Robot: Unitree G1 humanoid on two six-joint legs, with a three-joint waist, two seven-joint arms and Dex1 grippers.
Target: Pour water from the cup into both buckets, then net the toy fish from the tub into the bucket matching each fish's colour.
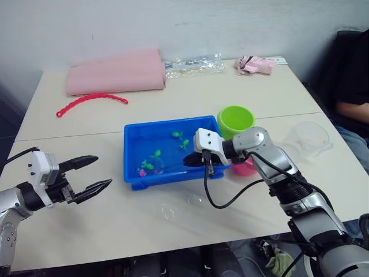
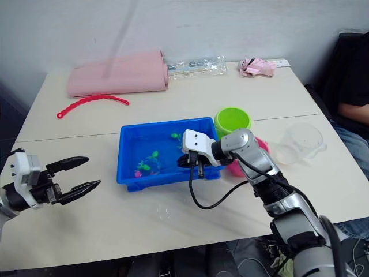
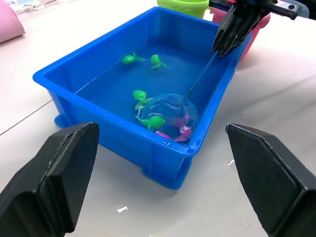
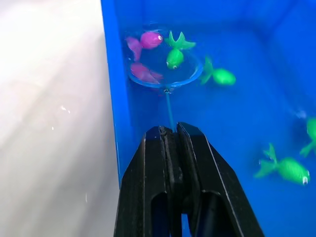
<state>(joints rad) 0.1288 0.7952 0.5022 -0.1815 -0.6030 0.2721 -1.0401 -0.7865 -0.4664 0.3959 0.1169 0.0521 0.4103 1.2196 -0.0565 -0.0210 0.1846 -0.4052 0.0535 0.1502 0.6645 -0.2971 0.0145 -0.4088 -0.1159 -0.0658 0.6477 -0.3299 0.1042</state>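
Observation:
The blue tub (image 1: 131, 151) sits mid-table with water and several toy fish, green (image 3: 132, 59) and pink (image 4: 150, 39). My right gripper (image 1: 195, 161) hangs over the tub's right end, shut on the thin handle of the net (image 3: 170, 116). The hoop lies in the water at the tub's front left corner, with two pink fish and a green one (image 4: 174, 57) at it. The green bucket (image 1: 236, 120) stands behind the tub's right end, and the pink bucket (image 1: 245, 168) is mostly hidden by my right arm. Farther right is the clear cup (image 1: 311, 138). My left gripper (image 1: 104, 170) is open and empty, left of the tub.
At the table's far side lie a folded pink cloth (image 1: 115, 72), a red beaded strip (image 1: 92, 99), a clear plastic bag (image 1: 193, 63) and a small pink bundle (image 1: 253, 64). A person (image 1: 351, 86) sits at the right edge. Water drops (image 1: 170, 210) dot the table before the tub.

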